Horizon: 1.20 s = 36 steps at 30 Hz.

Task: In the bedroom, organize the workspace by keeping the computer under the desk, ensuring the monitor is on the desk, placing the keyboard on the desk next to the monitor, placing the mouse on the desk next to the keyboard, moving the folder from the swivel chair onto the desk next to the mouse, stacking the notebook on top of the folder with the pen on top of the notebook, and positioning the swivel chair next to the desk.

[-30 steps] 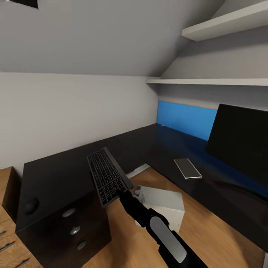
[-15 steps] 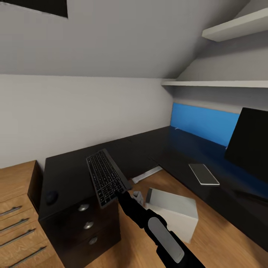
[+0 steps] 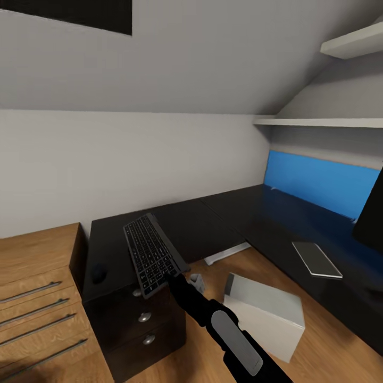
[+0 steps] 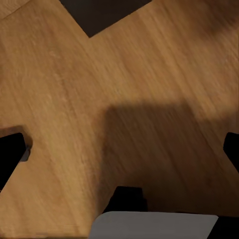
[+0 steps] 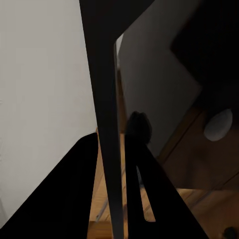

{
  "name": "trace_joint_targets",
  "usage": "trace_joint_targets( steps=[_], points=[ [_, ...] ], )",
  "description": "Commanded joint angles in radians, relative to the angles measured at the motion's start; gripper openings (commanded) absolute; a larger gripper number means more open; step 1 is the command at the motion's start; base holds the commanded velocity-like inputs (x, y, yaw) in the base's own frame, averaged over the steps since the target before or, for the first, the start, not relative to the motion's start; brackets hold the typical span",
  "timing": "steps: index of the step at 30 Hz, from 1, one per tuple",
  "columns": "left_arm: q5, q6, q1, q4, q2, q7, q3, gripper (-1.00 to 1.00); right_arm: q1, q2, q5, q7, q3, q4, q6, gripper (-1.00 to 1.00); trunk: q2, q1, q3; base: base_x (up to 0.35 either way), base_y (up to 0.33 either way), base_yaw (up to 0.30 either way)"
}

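My right gripper [image 3: 171,275] is shut on the near end of the keyboard [image 3: 153,254], a slim dark grey slab with black keys, held tilted above the left end of the black L-shaped desk [image 3: 213,223]. In the right wrist view the keyboard [image 5: 107,119] shows edge-on between the black fingers [image 5: 142,189]. A small dark mouse [image 3: 98,273] lies on the desk's left end. The pale grey computer [image 3: 266,314] stands on the floor inside the L. The monitor [image 3: 372,213] shows as a black edge at the far right. My left gripper [image 4: 121,149] hangs open over the wooden floor [image 4: 64,74].
A light wooden cabinet [image 3: 37,287] with bar handles adjoins the desk's left end. Dark drawers with silver knobs [image 3: 144,317] sit under the keyboard. A thin grey flat slab [image 3: 317,259] lies on the right wing. A blue panel [image 3: 319,181] lines the wall; shelves [image 3: 319,122] hang above.
The camera has turned left, so the desk, computer and monitor slid right in the picture and the cabinet came into view. The keyboard stays gripped in the right gripper.
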<state>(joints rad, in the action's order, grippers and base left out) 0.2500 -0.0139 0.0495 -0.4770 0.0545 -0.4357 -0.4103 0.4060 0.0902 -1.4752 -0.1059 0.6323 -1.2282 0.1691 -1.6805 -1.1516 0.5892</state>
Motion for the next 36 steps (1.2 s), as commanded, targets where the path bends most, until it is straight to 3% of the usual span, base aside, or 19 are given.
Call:
trace_joint_targets(
  steps=[1,15,17,22,24,28,36],
  points=[
    [0.01,-0.001,0.001,0.0,-0.001,-0.008,-0.008,1.0,0.0,0.0,-0.01,-0.005,0.0,-0.002,0.001,-1.0,-0.001,0.0,0.0,0.0,0.0,0.236],
    [0.011,-0.001,0.001,0.0,-0.001,-0.008,-0.008,1.0,0.0,-0.01,-0.018,-0.001,-0.013,-0.002,0.007,-1.0,-0.001,0.0,-0.001,0.0,0.0,0.072],
    [0.011,-0.001,0.001,0.0,-0.001,-0.008,-0.008,1.0,0.0,-0.011,-0.045,-0.001,-0.017,-0.002,0.007,-1.0,-0.001,0.0,-0.001,0.0,0.0,0.0],
    [0.011,-0.006,0.001,0.0,-0.002,-0.009,-0.008,1.0,0.0,-0.017,-0.205,0.0,-0.026,0.023,0.006,-1.0,-0.001,0.0,-0.001,0.0,0.0,0.0],
    [0.011,-0.008,0.001,0.0,-0.002,-0.009,-0.008,1.0,0.0,-0.018,-0.245,0.0,-0.028,0.028,0.006,-1.0,-0.001,0.0,-0.001,0.0,0.0,0.0],
    [0.011,-0.01,0.001,0.0,-0.002,-0.009,-0.007,1.0,0.0,-0.019,-0.284,-0.001,-0.032,0.037,0.005,-1.0,-0.001,0.0,-0.001,0.0,0.0,0.0],
    [0.011,-0.033,0.001,0.0,-0.002,-0.009,-0.006,1.0,0.0,-0.019,-0.291,0.0,-0.037,0.062,0.003,-1.0,-0.001,0.0,-0.001,0.065,0.0,0.0]
  ],
)
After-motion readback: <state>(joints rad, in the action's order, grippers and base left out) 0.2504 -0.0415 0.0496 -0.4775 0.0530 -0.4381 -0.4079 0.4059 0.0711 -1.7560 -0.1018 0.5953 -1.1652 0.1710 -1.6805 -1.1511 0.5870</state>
